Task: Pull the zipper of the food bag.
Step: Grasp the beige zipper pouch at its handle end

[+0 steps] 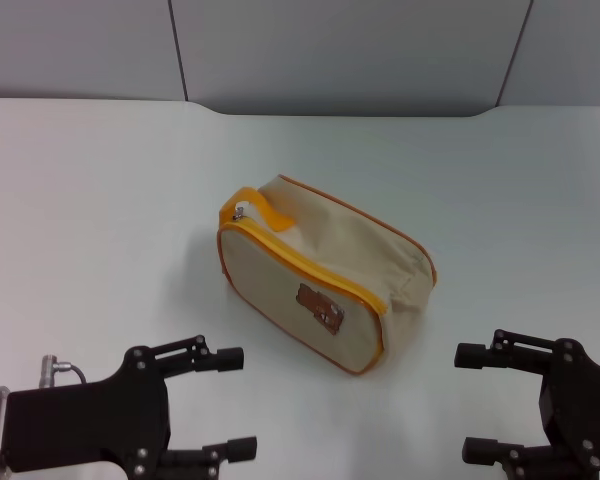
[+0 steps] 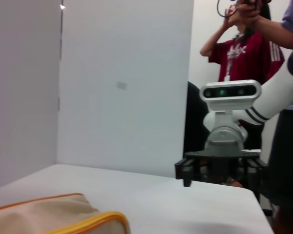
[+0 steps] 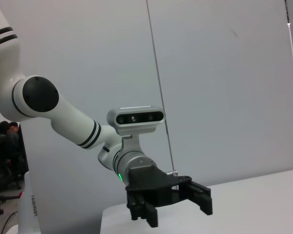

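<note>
The beige food bag point(image 1: 325, 262) lies on its side in the middle of the white table, bear picture point(image 1: 320, 306) facing me. The orange-yellow zipper point(image 1: 310, 268) runs along its near upper edge. The small silver pull tab point(image 1: 240, 211) sits at the bag's far left corner, under the loop handle point(image 1: 260, 207). My left gripper point(image 1: 235, 402) is open and empty, near and left of the bag. My right gripper point(image 1: 472, 400) is open and empty, near and right of it. A corner of the bag point(image 2: 53, 214) shows in the left wrist view.
White table point(image 1: 100, 200) with grey wall panels behind. The left wrist view shows the right arm's gripper point(image 2: 219, 170) across the table and a person in red point(image 2: 244, 53) beyond. The right wrist view shows the left arm's gripper point(image 3: 178, 207).
</note>
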`<state>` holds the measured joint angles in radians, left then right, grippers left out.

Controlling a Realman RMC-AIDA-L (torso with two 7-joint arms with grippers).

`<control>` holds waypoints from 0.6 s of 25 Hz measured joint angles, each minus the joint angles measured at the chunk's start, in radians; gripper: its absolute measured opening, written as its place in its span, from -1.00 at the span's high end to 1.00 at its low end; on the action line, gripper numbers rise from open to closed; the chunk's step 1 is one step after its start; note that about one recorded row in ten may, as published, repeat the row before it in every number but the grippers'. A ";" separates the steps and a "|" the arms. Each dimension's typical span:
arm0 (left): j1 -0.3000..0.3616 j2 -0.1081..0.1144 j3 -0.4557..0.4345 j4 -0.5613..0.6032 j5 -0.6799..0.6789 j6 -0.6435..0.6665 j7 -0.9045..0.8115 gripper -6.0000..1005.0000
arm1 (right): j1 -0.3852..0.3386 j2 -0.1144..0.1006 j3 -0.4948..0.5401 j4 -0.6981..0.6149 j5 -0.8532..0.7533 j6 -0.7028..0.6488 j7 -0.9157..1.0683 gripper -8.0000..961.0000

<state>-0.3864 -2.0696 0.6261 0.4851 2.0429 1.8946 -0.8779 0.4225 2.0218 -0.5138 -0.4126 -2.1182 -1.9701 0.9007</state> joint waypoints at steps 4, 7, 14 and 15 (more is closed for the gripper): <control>0.000 -0.001 -0.018 -0.004 -0.006 -0.015 0.029 -0.61 | 0.001 0.000 0.000 0.001 0.000 0.000 0.000 -0.73; 0.000 -0.001 -0.021 -0.005 -0.010 -0.024 0.034 -0.60 | 0.001 0.000 0.000 0.001 0.000 0.004 0.000 -0.73; -0.043 -0.004 -0.047 -0.054 -0.185 -0.481 0.168 -0.58 | 0.001 0.002 0.000 0.002 0.000 0.013 0.000 -0.73; -0.060 -0.004 -0.038 -0.066 -0.185 -0.516 0.175 -0.58 | 0.001 0.002 0.000 0.002 0.000 0.013 0.000 -0.73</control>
<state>-0.4462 -2.0740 0.5878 0.4196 1.8577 1.3785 -0.7026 0.4233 2.0235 -0.5138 -0.4110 -2.1186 -1.9572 0.9006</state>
